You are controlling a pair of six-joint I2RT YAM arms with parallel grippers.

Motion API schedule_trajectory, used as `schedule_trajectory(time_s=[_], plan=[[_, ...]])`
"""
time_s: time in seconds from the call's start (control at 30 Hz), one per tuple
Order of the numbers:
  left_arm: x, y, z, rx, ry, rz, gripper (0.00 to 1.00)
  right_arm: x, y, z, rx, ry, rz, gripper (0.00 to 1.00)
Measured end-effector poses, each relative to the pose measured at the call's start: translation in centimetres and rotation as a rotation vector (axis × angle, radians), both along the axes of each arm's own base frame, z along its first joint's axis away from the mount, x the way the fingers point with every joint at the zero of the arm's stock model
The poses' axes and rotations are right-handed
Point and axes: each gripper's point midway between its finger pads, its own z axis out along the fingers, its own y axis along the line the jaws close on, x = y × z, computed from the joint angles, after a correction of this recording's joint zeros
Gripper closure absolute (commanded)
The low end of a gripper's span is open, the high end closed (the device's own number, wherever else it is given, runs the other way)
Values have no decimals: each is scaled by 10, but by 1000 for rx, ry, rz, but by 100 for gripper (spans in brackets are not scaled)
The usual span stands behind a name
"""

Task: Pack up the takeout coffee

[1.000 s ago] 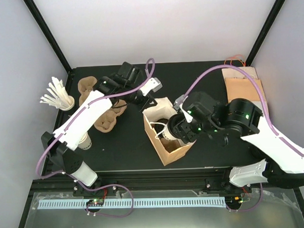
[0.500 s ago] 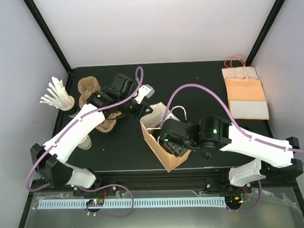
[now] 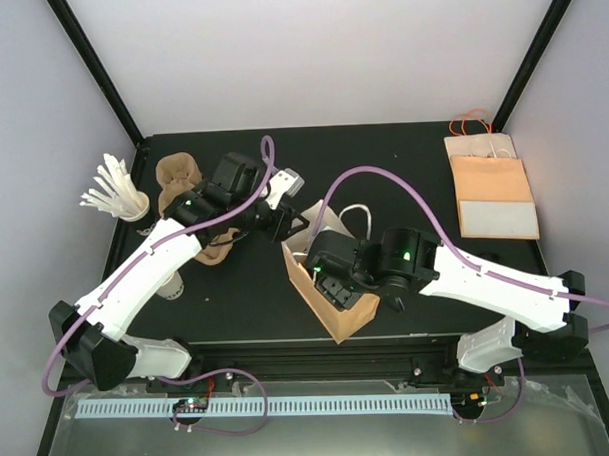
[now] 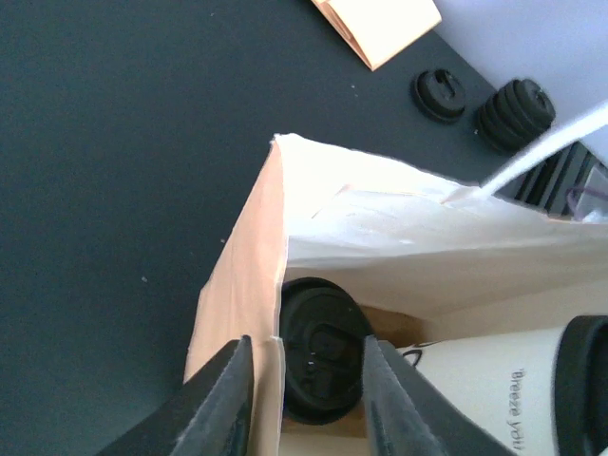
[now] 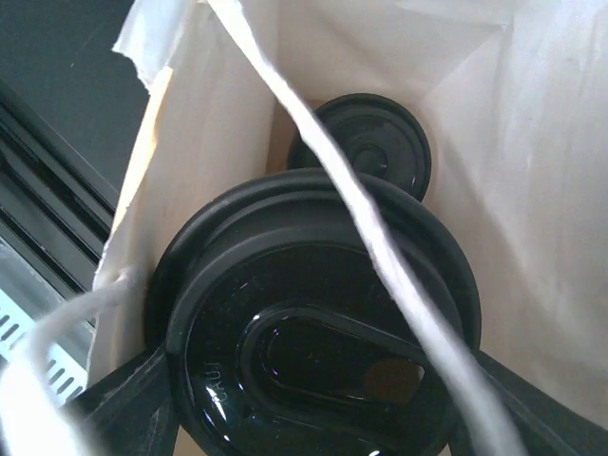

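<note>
Grips the takeout coffee [image 5: 313,323] by the lid rim with the right hand [image 5: 318,404], fingers closed on either side, just inside the mouth of the brown paper bag [image 4: 242,285]; judged to allow a straight descent. Straddles the bag's wall with the left hand [image 4: 306,375], fingers apart and not pinching, apparently to hold the mouth spread. Shows a white paper body under a glossy round black lid with a sunken sip recess. Hangs above a second lidded cup [image 5: 372,142] at the bag's bottom.
</note>
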Motion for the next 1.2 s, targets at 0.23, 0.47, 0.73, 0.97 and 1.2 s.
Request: schedule_trajectory(time_s=[0.23, 0.47, 0.73, 0.97, 1.2], plan=[[-6, 4, 11, -7, -41, -14, 33, 4, -4, 2, 48, 24, -11, 85], [-40, -1, 47, -115, -138, -196, 47, 1, -7, -2, 65, 47, 6, 85], [-42, -27, -6, -72, 63, -384, 46, 5, -13, -2, 72, 78, -1, 85], [-58, -33, -9, -110, 146, -504, 46, 4, -14, -3, 71, 96, 6, 85], [-72, -34, 2, -175, 160, -578, 44, 7, -18, -4, 65, 99, -9, 85]])
